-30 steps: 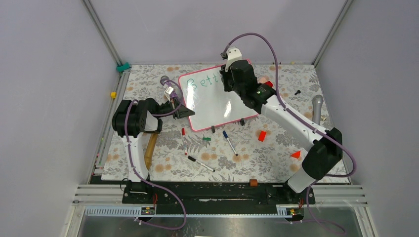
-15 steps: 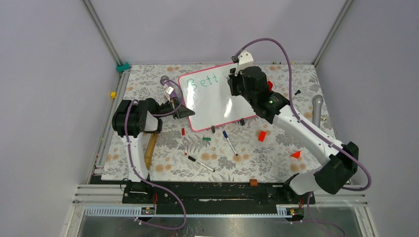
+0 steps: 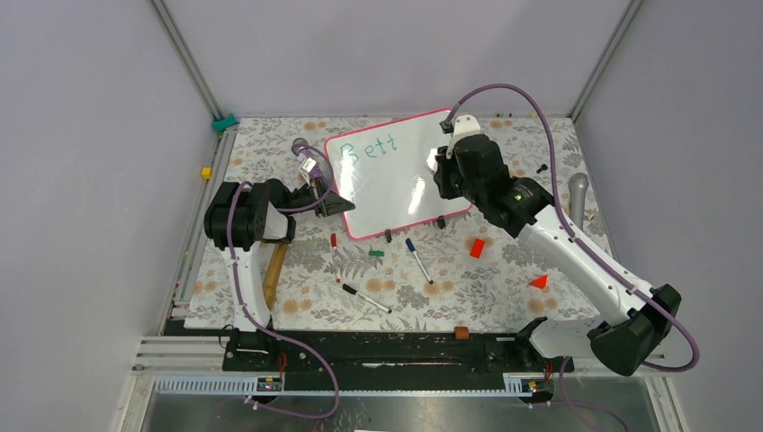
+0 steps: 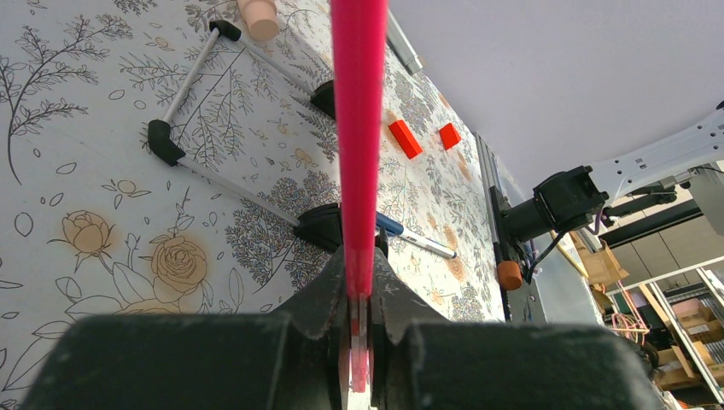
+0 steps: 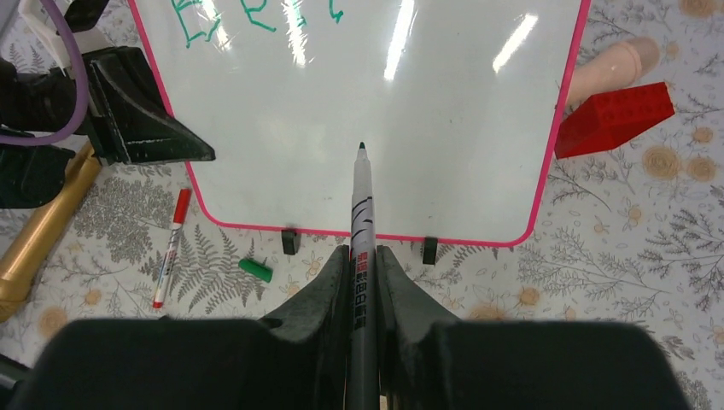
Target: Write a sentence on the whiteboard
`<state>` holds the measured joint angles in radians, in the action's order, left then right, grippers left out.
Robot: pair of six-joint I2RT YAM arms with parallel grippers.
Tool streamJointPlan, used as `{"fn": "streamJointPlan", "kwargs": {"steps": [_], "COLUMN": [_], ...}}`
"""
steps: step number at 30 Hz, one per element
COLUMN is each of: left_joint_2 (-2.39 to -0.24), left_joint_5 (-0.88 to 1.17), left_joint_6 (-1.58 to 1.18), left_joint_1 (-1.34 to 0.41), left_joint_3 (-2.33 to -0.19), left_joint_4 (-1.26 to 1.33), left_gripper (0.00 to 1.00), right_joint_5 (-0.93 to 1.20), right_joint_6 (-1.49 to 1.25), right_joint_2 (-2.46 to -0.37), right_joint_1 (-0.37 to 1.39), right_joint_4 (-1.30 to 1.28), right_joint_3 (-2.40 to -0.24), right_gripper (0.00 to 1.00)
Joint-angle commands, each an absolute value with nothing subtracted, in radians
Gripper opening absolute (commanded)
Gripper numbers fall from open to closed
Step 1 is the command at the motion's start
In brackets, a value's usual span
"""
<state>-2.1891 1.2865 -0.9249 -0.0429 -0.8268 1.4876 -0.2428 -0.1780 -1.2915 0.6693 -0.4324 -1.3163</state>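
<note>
The whiteboard (image 3: 387, 189) stands tilted at the back of the table, with a pink-red frame and two black feet. The sentence (image 3: 372, 149) reads only "Bett" in green at the board's top left; it also shows in the right wrist view (image 5: 256, 17). My left gripper (image 3: 338, 205) is shut on the board's left frame edge (image 4: 359, 128). My right gripper (image 3: 447, 171) is shut on a grey marker (image 5: 360, 205). The marker's tip points at the board's lower middle (image 5: 427, 111), well below and right of the letters. I cannot tell whether the tip touches.
A red marker (image 3: 335, 256), a green cap (image 3: 376, 255), a blue marker (image 3: 417, 259) and a black marker (image 3: 366, 299) lie in front of the board. Red blocks (image 3: 477, 247) lie to the right. A wooden-handled tool (image 3: 274, 270) lies on the left, a grey cylinder (image 3: 578, 193) at far right.
My right arm has swung to the right and down, from the board's top edge to its right side, with the marker in it. The writing is the same. The left arm has not moved.
</note>
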Motion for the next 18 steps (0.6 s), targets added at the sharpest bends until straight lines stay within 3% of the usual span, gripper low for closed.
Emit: {"fn": "streamJointPlan", "kwargs": {"steps": [1, 4, 11, 18], "left_joint_2": [-2.211, -2.212, -2.216, -2.218], "left_joint_5": [1.282, 1.281, 1.284, 1.28], "left_joint_6": [-0.948, -0.954, -0.967, -0.967], "left_joint_1": [-0.057, -0.057, -0.056, -0.056], "left_joint_3": [-0.816, -0.821, -0.826, -0.824], "left_joint_4": [1.468, 1.467, 1.467, 1.469], "left_gripper": [0.0, 0.0, 0.0, 0.0], "right_joint_5": [-0.199, -0.179, -0.36, -0.378], "right_joint_6": [-0.241, -0.296, -0.532, -0.619], "right_joint_2": [-1.292, -1.302, -1.241, -1.28], "right_joint_1": [0.667, 0.668, 0.669, 0.67], "right_joint_4": [-0.578, -0.639, -0.587, -0.705], "right_joint_3": [-1.449, -1.496, -1.374, -1.467], "right_gripper": [0.0, 0.0, 0.0, 0.0]}}
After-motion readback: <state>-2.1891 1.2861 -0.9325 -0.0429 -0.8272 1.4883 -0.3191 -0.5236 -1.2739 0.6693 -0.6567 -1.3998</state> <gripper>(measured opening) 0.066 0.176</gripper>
